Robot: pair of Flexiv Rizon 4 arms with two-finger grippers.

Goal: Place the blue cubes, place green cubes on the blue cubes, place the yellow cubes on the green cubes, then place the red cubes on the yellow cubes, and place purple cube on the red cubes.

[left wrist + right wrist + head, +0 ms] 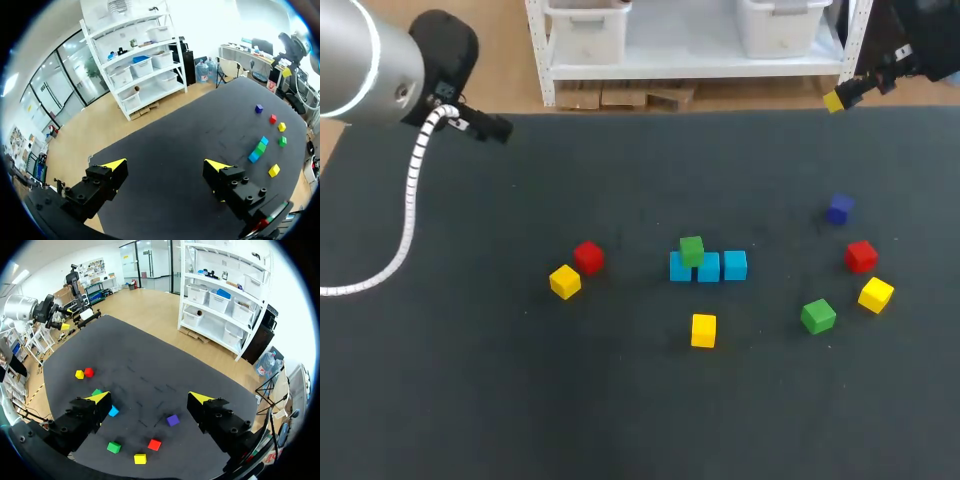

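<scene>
Three blue cubes (708,267) sit close together in a row at the middle of the surface (620,420), which makes them the base layer. One green cube (691,250) already rests on top toward the row's left end, leaving room beside it for its partner. The second green cube (817,316) lies loose at the near right and is probably the next piece wanted. The yellow cubes (703,330), red cubes (588,257) and purple cube (839,209) are scattered around the row, waiting for the higher layers. The left claw (166,166) and right claw (149,399) are both spread wide and hold nothing. They hang high over the far corners, apparently parked clear of the stack.
</scene>
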